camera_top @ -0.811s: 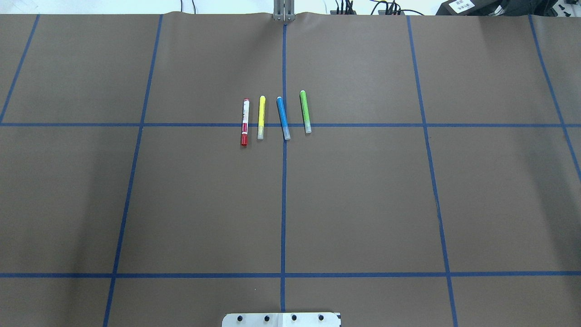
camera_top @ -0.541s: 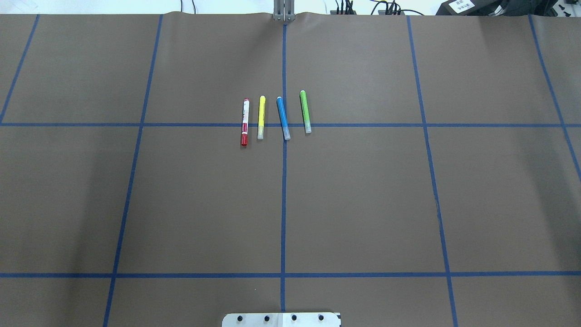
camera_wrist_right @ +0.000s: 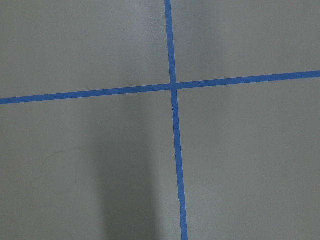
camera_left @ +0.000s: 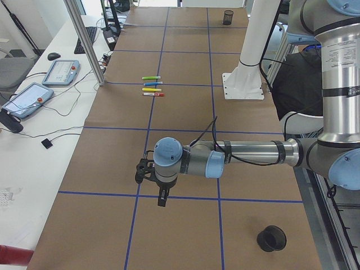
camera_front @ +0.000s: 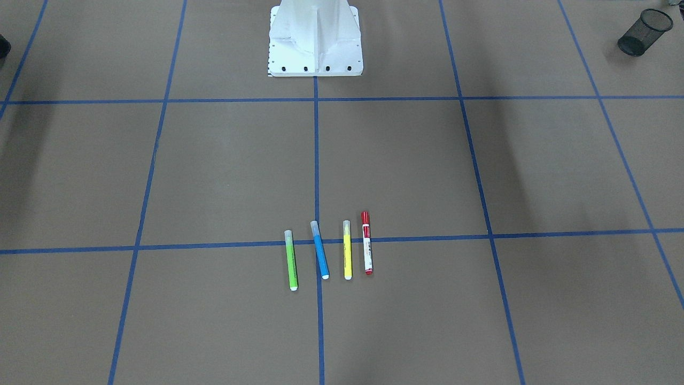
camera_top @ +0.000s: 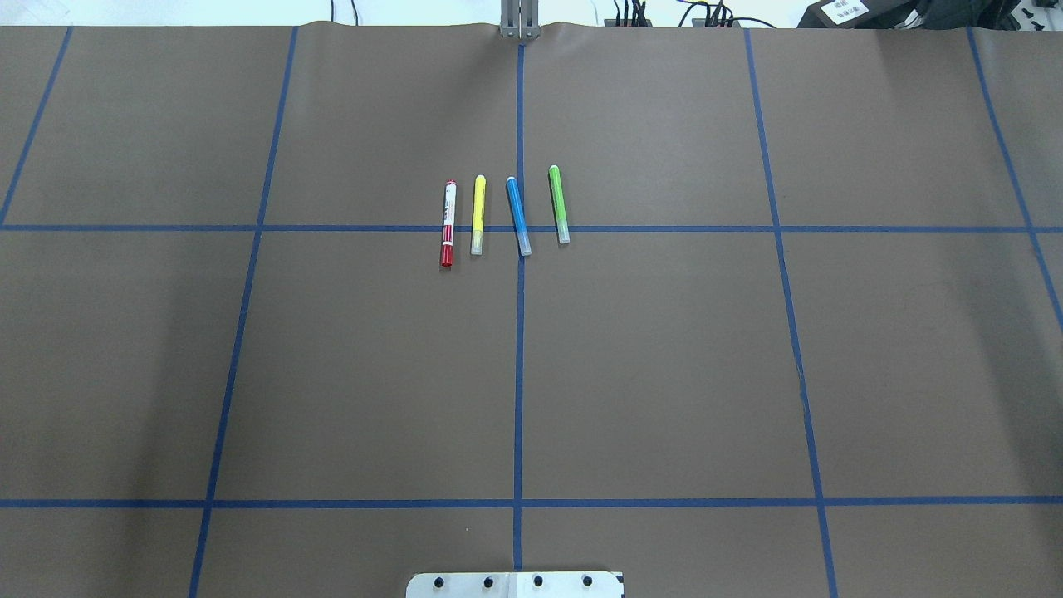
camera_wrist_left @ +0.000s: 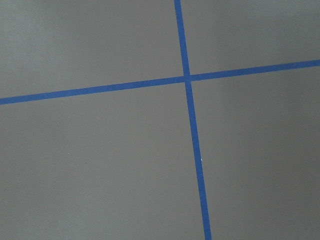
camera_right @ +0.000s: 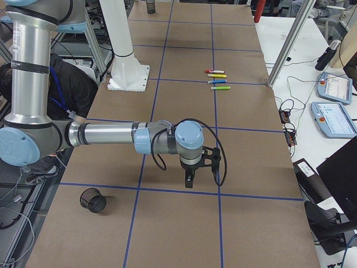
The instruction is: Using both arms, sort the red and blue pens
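The red pen [camera_top: 448,224], a white marker with a red cap, lies at the left end of a row of pens near the table's middle; it shows too in the front view [camera_front: 366,243]. The blue pen [camera_top: 518,216] lies two places to its right, across the centre tape line [camera_front: 319,249]. Both arms hang far from the pens, over tape crossings near the table's two ends. My left gripper [camera_left: 161,200] and right gripper [camera_right: 189,182] show only in the side views, and both are open. Both wrist views show bare brown paper.
A yellow pen [camera_top: 478,214] lies between the red and blue pens, a green pen [camera_top: 559,204] at the row's right end. Black mesh cups [camera_left: 271,239] [camera_right: 92,200] stand near each table end. The white pedestal [camera_front: 315,37] stands at the robot's side.
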### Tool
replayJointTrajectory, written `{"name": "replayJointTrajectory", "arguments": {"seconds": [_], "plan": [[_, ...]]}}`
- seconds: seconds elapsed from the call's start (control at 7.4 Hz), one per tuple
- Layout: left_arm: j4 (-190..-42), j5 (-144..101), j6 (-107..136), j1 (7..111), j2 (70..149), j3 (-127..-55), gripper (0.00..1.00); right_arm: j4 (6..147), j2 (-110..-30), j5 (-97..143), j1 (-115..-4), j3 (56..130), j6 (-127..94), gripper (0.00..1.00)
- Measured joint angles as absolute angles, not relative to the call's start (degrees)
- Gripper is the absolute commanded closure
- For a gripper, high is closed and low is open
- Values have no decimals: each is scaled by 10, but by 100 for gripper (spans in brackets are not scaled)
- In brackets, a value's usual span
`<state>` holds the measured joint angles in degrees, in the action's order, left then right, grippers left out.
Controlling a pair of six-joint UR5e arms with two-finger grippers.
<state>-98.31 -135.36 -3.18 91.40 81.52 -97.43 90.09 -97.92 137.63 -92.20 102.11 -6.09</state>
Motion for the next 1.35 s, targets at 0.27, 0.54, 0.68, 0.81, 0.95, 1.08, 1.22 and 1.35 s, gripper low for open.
{"name": "replayJointTrajectory", "arguments": {"seconds": [0.27,0.54,0.68,0.81,0.95,1.08,1.22,1.35], "plan": [[-984,-1350,-33,913,816,-976,0,901,-980,1377,-922,1021,-61,0],[-984,-1327,-33,913,818,-976,0,901,-980,1378,-922,1020,-61,0],[-984,-1321,-33,913,819,-976,0,901,-980,1379,-922,1020,-62,0],[-984,-1320,-33,913,819,-977,0,901,-980,1379,-922,1020,-64,0],[-985,-1321,-33,913,818,-978,0,901,-981,1380,-922,1021,-65,0],[-986,-1323,-33,913,819,-979,0,900,-983,1380,-922,1022,-66,0],[-987,-1325,-33,913,819,-982,0,899,-986,1379,-922,1024,-66,0],[-987,-1326,-33,913,820,-986,0,898,-987,1376,-922,1024,-66,0]]}}
